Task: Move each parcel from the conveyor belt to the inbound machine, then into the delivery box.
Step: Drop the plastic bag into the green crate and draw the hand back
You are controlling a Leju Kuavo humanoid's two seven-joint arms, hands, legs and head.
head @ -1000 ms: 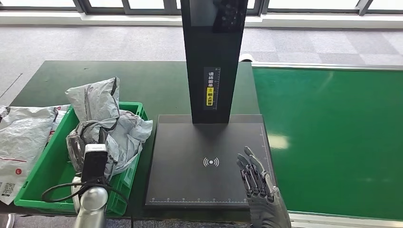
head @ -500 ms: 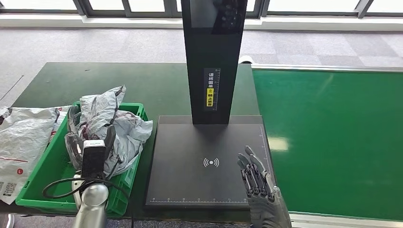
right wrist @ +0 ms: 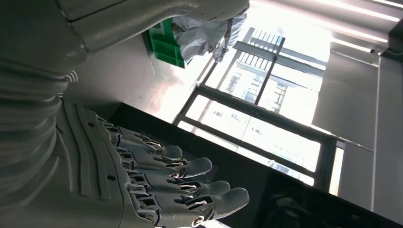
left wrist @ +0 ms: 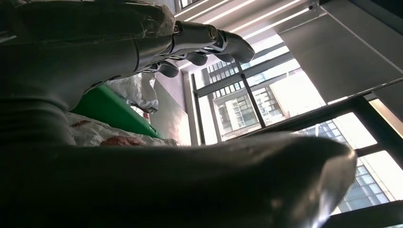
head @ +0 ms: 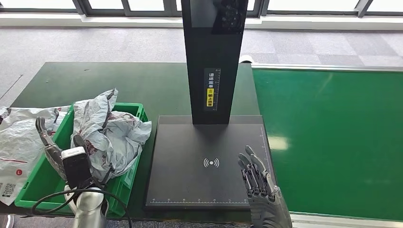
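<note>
Two crumpled grey parcels (head: 107, 135) lay in the green box (head: 43, 183) at lower left; the left hand (head: 50, 147) hovered beside them, fingers spread, empty. The right hand (head: 256, 183) waited open over the scanner plate (head: 190, 142).

L hand (head: 51, 148) raised at lower left, fingers spread, holding nothing. R hand (head: 256, 178) flat, fingers straight and together, empty.

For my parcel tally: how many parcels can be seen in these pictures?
3. Two crumpled grey parcels lie in the green delivery box. A white parcel lies outside the box, on the side away from the inbound machine. More may be hidden under the grey ones.
</note>
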